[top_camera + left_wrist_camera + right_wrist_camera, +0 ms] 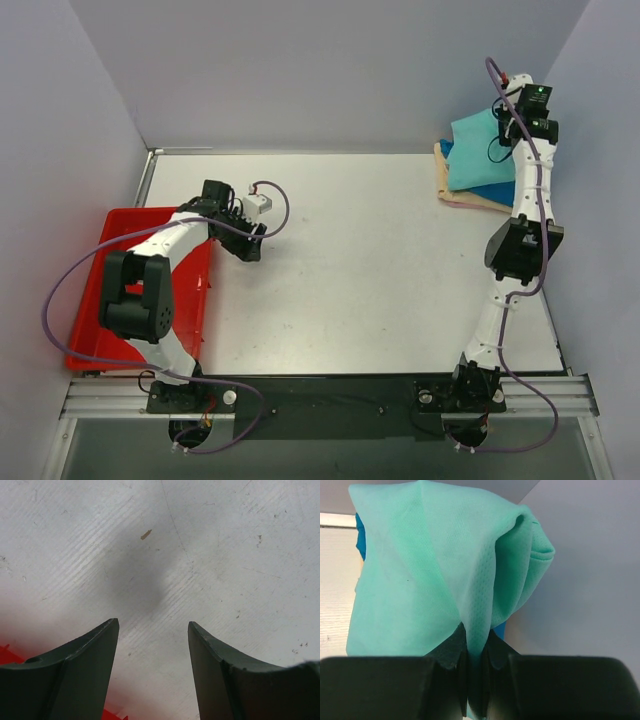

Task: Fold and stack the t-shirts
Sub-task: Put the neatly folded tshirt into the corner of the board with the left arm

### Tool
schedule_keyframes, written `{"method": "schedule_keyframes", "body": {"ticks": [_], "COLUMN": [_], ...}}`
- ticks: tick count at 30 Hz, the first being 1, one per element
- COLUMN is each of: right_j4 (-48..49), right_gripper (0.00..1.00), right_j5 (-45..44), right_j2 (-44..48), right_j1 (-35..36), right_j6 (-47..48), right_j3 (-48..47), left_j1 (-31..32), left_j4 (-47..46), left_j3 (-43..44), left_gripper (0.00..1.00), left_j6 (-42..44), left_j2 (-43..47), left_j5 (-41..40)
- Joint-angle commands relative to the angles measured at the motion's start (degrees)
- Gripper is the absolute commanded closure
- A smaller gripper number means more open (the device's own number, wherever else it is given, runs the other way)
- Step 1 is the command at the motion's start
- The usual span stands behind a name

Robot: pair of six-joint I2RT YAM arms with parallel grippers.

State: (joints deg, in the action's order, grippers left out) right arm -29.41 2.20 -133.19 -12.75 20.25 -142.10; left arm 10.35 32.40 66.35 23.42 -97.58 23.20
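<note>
The teal-green t-shirt (472,152) lies folded on top of the bright blue t-shirt (492,191) and the cream t-shirt (462,196) at the table's far right. My right gripper (506,112) is shut on a fold of the teal-green shirt (435,575) at its far right edge, lifting that edge; the cloth passes between the fingers (451,650). A strip of blue shirt (360,540) shows at the left. My left gripper (255,235) is open and empty, low over bare table (165,555) beside the red tray.
A red plastic tray (100,250) sits at the table's left edge under the left arm; its corner shows in the left wrist view (7,655). Grey walls enclose the table on the left, back and right.
</note>
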Motion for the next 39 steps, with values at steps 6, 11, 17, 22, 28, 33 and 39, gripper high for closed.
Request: {"method": "schedule_keyframes", "body": {"ticks": [6, 11, 17, 22, 28, 33, 39], "right_j4": [7.3, 14.2, 24.2, 22.0, 24.4, 25.4, 39.3], "right_gripper": [1.0, 0.95, 0.0, 0.0, 0.0, 0.0, 0.0], "right_j5": [2.5, -5.1, -20.5, -18.5, -14.3, -2.8, 5.9], "right_j2": [-6.2, -8.7, -9.7, -5.4, 7.7, 21.3, 40.5], "right_j1": [-0.8, -1.7, -2.0, -1.0, 3.5, 7.0, 10.4], "right_j6": [6.6, 7.3, 6.5, 3.1, -1.3, -7.6, -17.1], "right_j3": [0.2, 0.5, -0.7, 0.2, 15.4, 33.3, 64.1], "left_j1": [-0.3, -0.3, -0.3, -0.2, -0.4, -0.4, -2.5], "left_j4": [0.2, 0.9, 1.1, 1.3, 1.4, 1.4, -4.1], "left_j3": [2.7, 3.7, 3.6, 3.8, 2.1, -1.9, -11.4], "left_gripper": [0.32, 0.32, 0.32, 0.32, 0.32, 0.31, 0.29], "left_j6": [1.6, 1.6, 1.6, 1.7, 2.8, 4.2, 1.9], "left_j2": [0.0, -1.2, -1.9, -1.0, 4.6, 12.1, 24.7], "left_j5": [-1.9, -2.5, -2.7, -3.0, -3.6, -3.7, -4.9]}}
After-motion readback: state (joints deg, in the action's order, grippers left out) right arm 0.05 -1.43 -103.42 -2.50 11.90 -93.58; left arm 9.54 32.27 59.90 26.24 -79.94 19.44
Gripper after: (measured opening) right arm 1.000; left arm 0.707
